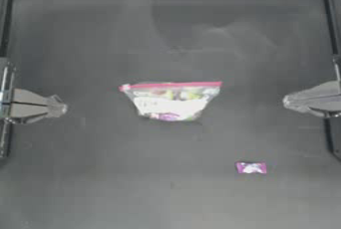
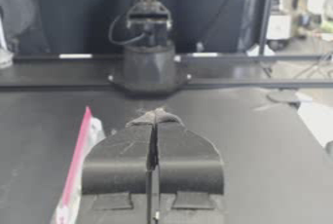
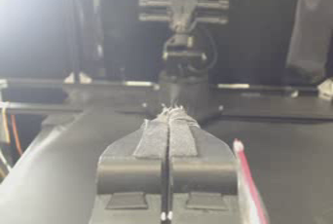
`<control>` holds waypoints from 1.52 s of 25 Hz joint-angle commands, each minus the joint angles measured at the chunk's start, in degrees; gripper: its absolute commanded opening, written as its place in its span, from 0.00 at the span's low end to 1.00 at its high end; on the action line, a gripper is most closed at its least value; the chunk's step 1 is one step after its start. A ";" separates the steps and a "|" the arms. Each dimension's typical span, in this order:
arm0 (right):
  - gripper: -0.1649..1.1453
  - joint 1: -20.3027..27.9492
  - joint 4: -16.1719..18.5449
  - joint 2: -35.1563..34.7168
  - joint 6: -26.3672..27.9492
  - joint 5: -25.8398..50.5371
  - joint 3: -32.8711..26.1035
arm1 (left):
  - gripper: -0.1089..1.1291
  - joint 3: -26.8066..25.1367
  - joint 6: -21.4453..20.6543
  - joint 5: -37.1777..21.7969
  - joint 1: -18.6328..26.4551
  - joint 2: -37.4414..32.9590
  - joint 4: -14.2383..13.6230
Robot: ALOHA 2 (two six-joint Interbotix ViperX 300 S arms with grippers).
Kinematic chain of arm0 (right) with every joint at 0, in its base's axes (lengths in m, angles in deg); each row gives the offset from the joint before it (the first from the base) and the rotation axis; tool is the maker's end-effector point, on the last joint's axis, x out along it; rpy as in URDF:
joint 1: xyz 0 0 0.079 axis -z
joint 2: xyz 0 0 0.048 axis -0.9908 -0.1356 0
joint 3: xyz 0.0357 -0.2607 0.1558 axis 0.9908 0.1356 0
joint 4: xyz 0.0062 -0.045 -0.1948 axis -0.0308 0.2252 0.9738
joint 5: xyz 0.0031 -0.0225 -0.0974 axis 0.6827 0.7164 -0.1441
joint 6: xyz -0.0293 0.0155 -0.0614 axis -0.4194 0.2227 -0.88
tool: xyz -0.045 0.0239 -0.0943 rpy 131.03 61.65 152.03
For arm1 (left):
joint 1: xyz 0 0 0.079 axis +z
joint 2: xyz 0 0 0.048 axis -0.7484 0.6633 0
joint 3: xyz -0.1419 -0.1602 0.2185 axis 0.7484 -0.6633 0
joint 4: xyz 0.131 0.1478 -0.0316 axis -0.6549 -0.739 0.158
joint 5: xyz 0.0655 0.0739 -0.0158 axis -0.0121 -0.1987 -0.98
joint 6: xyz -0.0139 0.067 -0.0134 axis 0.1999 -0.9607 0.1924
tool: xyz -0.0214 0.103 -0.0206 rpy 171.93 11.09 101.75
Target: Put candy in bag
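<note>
Candy (image 1: 251,167): small pink-magenta wrapper with a whitish centre patch, lying flat on the dark surface (image 1: 86,183). It sits at 5 o'clock from the bag (image 1: 171,100), well apart. Bag: clear plastic, pink-red strip along its 12 o'clock edge, colourful and white contents, mid-surface. Left claw (image 1: 59,107) at 9 o'clock, closed, empty. Right claw (image 1: 289,101) at 3 o'clock, closed, empty. Nothing lies between candy and bag.

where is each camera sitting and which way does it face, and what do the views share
Top view: above the table, looking straight down at the bag, the candy, left gripper and right gripper.
Left wrist view: on the left arm, looking across the table; own shut left gripper below, the right arm's base beyond.
Right wrist view: on the right arm, facing opposite; own shut right gripper.
Shared: all three show the bag's pink strip.
</note>
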State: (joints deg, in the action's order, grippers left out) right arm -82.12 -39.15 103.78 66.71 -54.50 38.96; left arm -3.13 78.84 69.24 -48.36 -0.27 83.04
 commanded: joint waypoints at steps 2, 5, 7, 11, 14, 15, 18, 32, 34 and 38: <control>0.11 0.18 -0.53 -0.44 0.26 -0.97 -0.18 | 0.08 0.62 -0.88 0.00 -0.79 0.44 -0.35; 0.19 0.18 -0.26 -0.35 0.18 -1.32 -0.09 | 0.15 0.79 -1.05 0.00 -0.79 0.44 -0.44; 0.20 0.18 -0.09 -0.35 0.09 -1.41 -0.09 | 0.15 0.88 -1.14 0.00 -0.79 0.26 -0.53; 0.31 0.18 0.44 -0.35 -0.44 -1.41 -0.09 | 0.27 0.62 -1.41 -0.09 -0.70 -0.79 -0.62; 0.57 0.18 2.11 -0.44 -0.35 -1.76 -0.09 | 0.56 0.35 -1.76 -0.18 -0.79 -1.76 -0.53; 0.67 0.18 2.72 -0.35 -0.09 -1.93 -0.09 | 0.66 0.35 -1.85 -0.18 -0.70 -1.85 -0.62; 0.90 0.18 3.52 -0.35 0.18 -2.20 -0.18 | 0.91 0.62 -1.85 -0.88 -0.70 -1.67 -0.53; 0.89 2.99 1.76 -0.79 0.00 13.71 -9.40 | 0.89 0.88 -1.67 -5.54 0.79 -1.41 -0.18; 0.89 4.75 0.97 -1.41 0.00 19.16 -12.22 | 0.89 0.88 -1.67 -6.33 1.23 -1.41 -0.18; 0.89 6.94 0.00 -4.57 -0.09 28.21 -17.84 | 0.89 0.88 -1.67 -7.29 1.93 -1.23 -0.18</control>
State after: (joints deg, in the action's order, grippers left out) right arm -75.79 -38.71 101.14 66.80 -28.92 24.37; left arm -3.40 77.08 61.94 -46.78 -2.29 82.86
